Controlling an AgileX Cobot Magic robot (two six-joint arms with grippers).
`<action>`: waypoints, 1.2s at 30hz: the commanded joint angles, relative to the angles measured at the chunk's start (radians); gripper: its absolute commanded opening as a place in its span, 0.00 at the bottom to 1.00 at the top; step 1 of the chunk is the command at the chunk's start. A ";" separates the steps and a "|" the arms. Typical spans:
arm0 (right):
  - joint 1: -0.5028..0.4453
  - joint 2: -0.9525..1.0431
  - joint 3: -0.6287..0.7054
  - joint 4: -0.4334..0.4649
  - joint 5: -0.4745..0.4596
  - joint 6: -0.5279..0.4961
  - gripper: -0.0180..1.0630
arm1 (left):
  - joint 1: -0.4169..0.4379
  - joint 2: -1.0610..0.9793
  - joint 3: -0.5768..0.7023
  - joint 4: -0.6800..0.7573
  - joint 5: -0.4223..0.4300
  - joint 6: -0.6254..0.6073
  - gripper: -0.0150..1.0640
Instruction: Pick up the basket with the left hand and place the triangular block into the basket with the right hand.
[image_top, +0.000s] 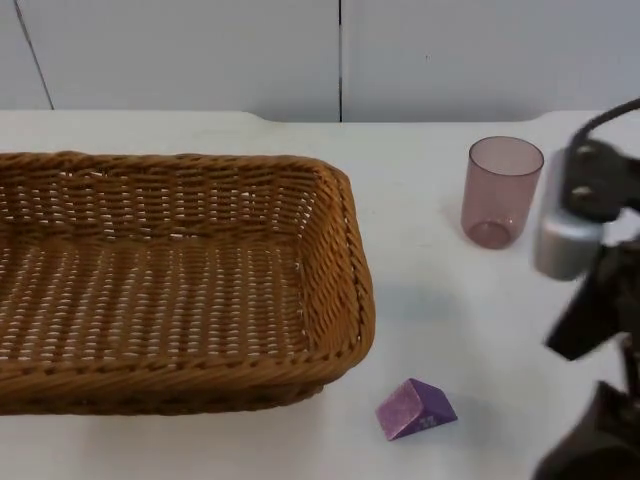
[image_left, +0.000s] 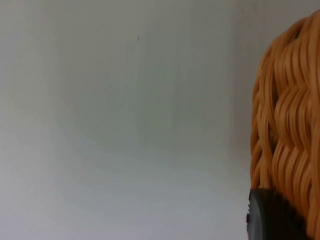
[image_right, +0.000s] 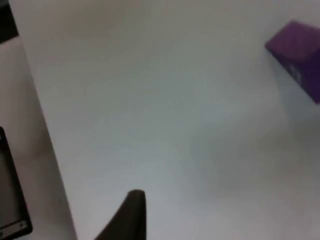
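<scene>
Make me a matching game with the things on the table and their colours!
Things:
1. basket
2. triangular block
3. cup
4. table

Colours:
A. white
B. purple
C. see-through pink
D. golden brown

Pairs: 1-D, 2-B, 3-C, 4-A

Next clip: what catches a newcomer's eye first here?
The big woven basket takes up the table's left half, its interior bare. Just off its near right corner lies a small purple triangular block on the white table, with a translucent pink cup standing farther back.
</scene>
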 joint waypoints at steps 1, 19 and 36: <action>0.008 0.077 -0.038 0.089 -0.081 -0.217 0.99 | 0.003 -0.012 0.001 -0.022 0.014 -0.008 0.01; 0.008 0.348 -0.096 0.117 -0.283 -0.513 0.99 | 0.003 -0.012 0.001 -0.019 0.020 -0.010 0.01; 0.043 0.499 -0.220 0.159 -0.270 -0.626 0.99 | 0.003 -0.012 0.001 -0.018 0.016 -0.010 0.01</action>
